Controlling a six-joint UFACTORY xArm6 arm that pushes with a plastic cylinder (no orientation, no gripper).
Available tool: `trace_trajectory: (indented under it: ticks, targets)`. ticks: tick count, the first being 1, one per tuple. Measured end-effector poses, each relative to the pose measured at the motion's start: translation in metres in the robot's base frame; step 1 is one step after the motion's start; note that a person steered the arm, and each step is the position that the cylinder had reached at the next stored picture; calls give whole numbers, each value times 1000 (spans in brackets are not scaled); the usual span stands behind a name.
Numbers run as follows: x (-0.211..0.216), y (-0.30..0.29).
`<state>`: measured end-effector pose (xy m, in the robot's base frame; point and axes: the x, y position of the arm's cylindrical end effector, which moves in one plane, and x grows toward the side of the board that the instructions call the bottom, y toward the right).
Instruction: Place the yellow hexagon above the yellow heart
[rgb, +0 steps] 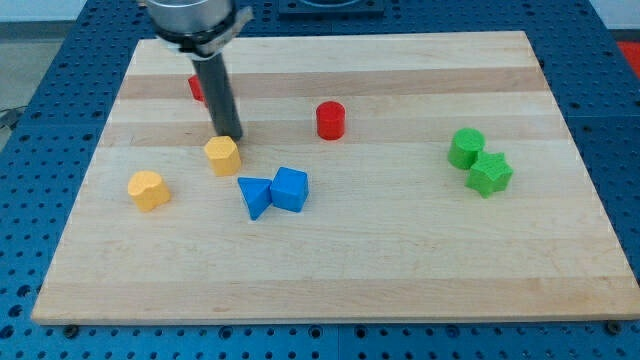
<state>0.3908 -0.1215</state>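
Board (330, 270) open above yellow heart (148, 189) — red block (197, 88) farther up, behind rod.

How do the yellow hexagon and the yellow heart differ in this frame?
The yellow hexagon has flat angled sides; the yellow heart has rounded lobes. The hexagon lies nearer the view's top and right, the heart lower left. My tip is right at the hexagon's upper edge, while the heart stands alone, away from it. Both are yellow and similar in size, on the wooden board.

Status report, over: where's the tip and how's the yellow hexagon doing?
My tip at the yellow hexagon's top edge. Yellow heart lower left, apart. Nothing between them.
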Motion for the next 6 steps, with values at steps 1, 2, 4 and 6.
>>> trace_trajectory:
  ticks: [1,2,4,6]
  targets:
    - [21,18]
    - [40,17]
    - [40,2]
    - [40,-38]
